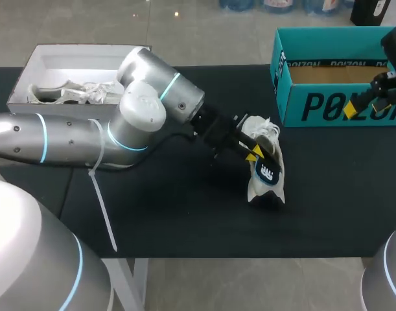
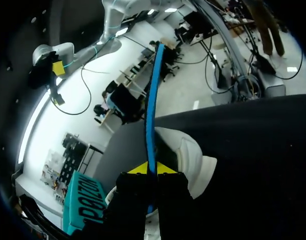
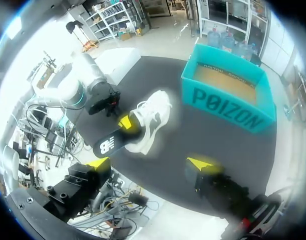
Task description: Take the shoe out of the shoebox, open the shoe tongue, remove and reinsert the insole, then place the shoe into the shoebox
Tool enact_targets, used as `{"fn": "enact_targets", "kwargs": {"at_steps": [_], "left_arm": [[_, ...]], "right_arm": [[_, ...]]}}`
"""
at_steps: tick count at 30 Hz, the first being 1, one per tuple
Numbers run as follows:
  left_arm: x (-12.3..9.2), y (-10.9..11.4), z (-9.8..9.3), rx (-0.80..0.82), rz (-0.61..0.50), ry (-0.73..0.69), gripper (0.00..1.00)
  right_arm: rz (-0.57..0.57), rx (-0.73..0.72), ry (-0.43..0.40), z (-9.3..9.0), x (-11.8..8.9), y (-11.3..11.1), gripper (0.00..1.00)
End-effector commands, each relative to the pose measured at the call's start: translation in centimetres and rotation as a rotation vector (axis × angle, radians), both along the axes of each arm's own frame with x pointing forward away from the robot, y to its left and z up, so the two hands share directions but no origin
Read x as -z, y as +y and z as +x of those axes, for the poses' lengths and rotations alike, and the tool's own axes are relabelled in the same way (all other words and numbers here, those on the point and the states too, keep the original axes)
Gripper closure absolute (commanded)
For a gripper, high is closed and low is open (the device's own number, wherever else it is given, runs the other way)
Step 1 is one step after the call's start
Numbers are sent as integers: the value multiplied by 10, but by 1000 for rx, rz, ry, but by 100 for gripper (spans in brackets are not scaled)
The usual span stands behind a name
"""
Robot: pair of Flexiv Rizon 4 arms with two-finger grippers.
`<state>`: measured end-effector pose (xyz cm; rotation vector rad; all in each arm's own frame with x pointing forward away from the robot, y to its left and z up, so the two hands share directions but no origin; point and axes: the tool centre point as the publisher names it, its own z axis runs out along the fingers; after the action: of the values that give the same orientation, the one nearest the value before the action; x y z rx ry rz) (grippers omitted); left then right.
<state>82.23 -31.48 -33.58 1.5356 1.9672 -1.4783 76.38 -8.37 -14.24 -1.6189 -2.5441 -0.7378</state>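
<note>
One white shoe [image 1: 260, 128] sits on the black counter [image 1: 185, 207], out of the teal shoebox [image 1: 327, 107] and a little in front of it. A dark insole [image 1: 267, 172] with a blue edge sticks out of the shoe's opening. Most of its length looks free, and only the far end is down inside.

The left hand [image 1: 255, 153] is clamped on that insole. Its own wrist view shows both yellow tips pressed against the thin blue edge from either side. The right hand [image 3: 148, 162] hangs near the shoebox with its fingers wide apart and nothing between them, well away from the shoe.

This looks like the insole step. One moment alone does not show whether the insole is coming out or going back in.

If it is coming out, the next move is a steady pull along the shoe's length. Nothing is pinning the shoe, so it may drag or tip. If it is going back in, the toe end must be fed flat under the tongue.

A white box [image 1: 29, 71] stands at the counter's far left.
</note>
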Motion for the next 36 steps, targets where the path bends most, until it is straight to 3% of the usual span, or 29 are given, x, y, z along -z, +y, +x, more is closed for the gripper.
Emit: {"fn": "enact_targets", "kwargs": {"at_steps": [1, 4, 14, 17, 20, 28, 36], "left_arm": [[-5, -1, -7, -26, -6, -11, 58], [-10, 2, -12, -40, -22, -12, 52], [-17, 5, -25, -66, -64, -2, 56], [-18, 2, -26, -67, -70, -3, 70], [-15, -3, -27, -59, -66, -1, 100], [-8, 0, -22, -2, -23, -7, 100], [-10, 3, -4, 21, -22, -99, 100]], "right_arm": [[-2, 0, 2, 1, 1, 0, 0], [-2, 0, 2, 1, 1, 0, 0], [-2, 0, 2, 1, 1, 0, 0], [-2, 0, 2, 1, 1, 0, 0], [-2, 0, 2, 1, 1, 0, 0], [-2, 0, 2, 1, 1, 0, 0], [-2, 0, 2, 1, 1, 0, 0]]}}
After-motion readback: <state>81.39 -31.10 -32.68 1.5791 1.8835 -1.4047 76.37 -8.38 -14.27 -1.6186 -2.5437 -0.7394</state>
